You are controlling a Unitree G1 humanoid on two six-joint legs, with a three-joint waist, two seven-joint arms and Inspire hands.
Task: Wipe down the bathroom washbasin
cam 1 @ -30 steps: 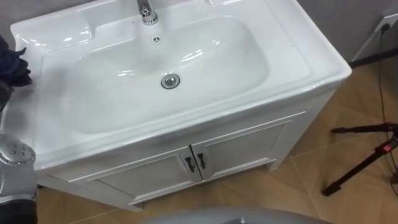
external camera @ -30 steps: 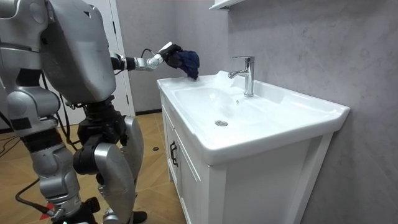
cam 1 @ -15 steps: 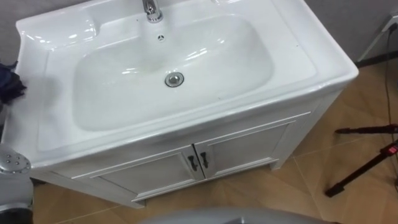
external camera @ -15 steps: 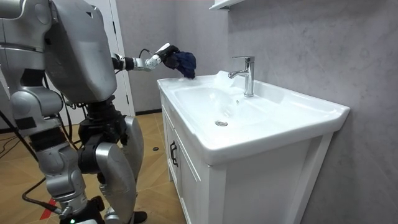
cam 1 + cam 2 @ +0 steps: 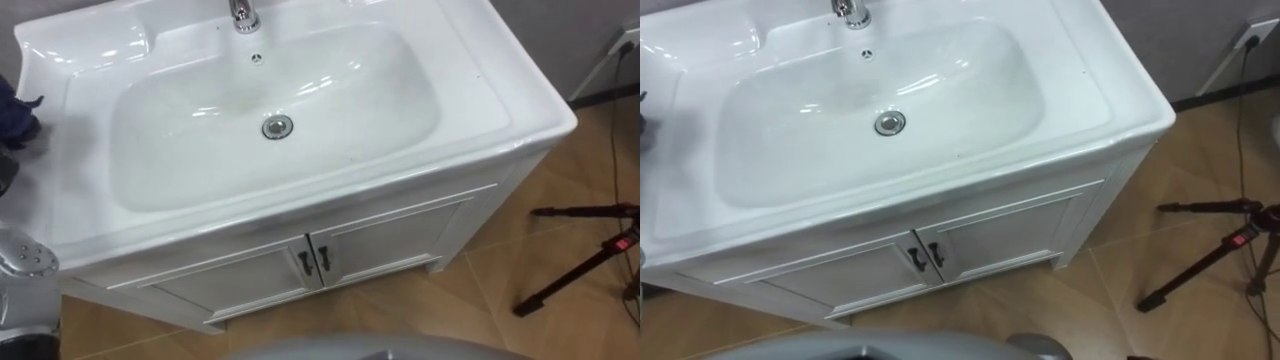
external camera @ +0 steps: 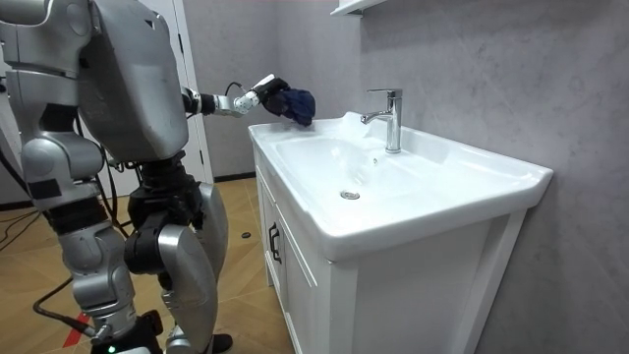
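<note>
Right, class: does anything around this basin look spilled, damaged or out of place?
Nothing stands out: the basin is unmarked, the cupboard doors below are shut, and the dark blue cloth is in the left hand by its corner.

The basin (image 5: pixel 350 100) is white and very shiny, smooth like a plate, and light gleams on it. The tap (image 6: pixel 391 118) and the drain ring (image 5: pixel 277 126) are bright, shiny metal. The cupboard doors (image 5: pixel 390 240) are smooth and white, with small dark handles (image 5: pixel 323 260). The cloth (image 6: pixel 295 102) is dark blue, soft and crumpled. The wall (image 6: pixel 491 79) is grey, matt and rough. The floor (image 5: pixel 480 320) looks like brown wood.
</note>
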